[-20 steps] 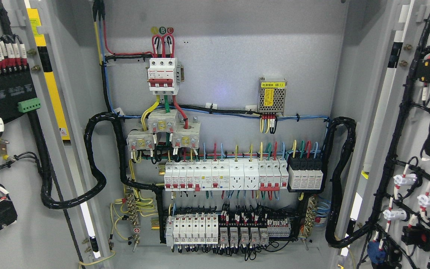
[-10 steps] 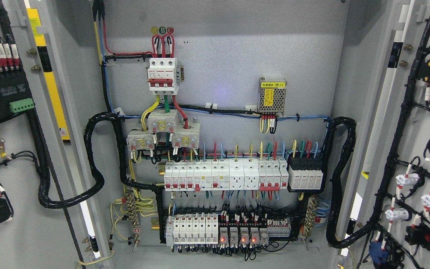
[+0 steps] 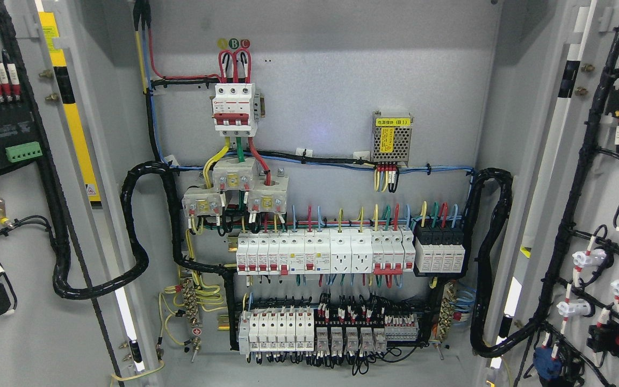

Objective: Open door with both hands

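— Two doors, both swung wide: the left door (image 3: 14, 226) fills the near left edge, the right door (image 3: 599, 215) the near right edge, inner faces showing.

— And the robot's hands?

— Neither is in sight, no arm either, so whether they are released, clenched or grasping I cannot tell. Nor can I place anything relative to them.

— What sits between the doors?

— Grey cabinet back panel (image 3: 331, 80), fully exposed. High up, a red-and-white main breaker (image 3: 234, 110) with red, green and yellow wires dropping from it. To its right, apart, a small meshed power module (image 3: 391, 137) with a yellow label.

— Lower down?

— One long row of white breakers (image 3: 323, 252), a black block (image 3: 439, 250) touching its right end. Beneath that, a second row of terminals and relays (image 3: 315, 330).

— Cabling?

— Thick black wrapped harness (image 3: 137, 252) loops from the panel across to the left door; another harness (image 3: 495, 258) curves to the right door. On the left door, a green connector (image 3: 23, 152) beside a black board. On the right door, white-bodied fittings (image 3: 583, 260) wired in black.
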Available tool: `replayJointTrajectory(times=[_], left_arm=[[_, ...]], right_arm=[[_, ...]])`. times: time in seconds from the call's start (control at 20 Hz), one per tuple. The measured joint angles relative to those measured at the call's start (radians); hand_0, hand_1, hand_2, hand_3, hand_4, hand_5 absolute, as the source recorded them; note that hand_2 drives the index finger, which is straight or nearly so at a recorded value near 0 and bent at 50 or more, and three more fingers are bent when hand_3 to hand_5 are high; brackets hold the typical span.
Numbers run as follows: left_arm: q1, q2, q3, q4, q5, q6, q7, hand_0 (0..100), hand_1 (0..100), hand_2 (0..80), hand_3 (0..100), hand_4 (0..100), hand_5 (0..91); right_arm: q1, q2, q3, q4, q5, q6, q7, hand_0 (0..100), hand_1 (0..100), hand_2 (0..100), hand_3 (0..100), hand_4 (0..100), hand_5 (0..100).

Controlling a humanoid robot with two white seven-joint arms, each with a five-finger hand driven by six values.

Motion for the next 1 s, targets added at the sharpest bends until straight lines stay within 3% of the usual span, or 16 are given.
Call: replayJointTrajectory(times=[0.55, 1.0], left_arm=[[0.000, 0.016, -0.010, -0.010, 0.002, 0.001, -0.001, 12, 56, 0.0, 0, 0, 0.0], [0.012, -0.007, -0.062, -0.118, -0.006, 0.004, 0.009, 12, 56, 0.0, 0, 0, 0.0]], right_arm=[[0.002, -0.012, 0.027, -0.016, -0.008, -0.010, 0.000, 0, 50, 4, 0, 0, 0], [0.008, -0.033, 0.130, -0.026, 0.017, -0.009, 0.004, 0, 50, 4, 0, 0, 0]])
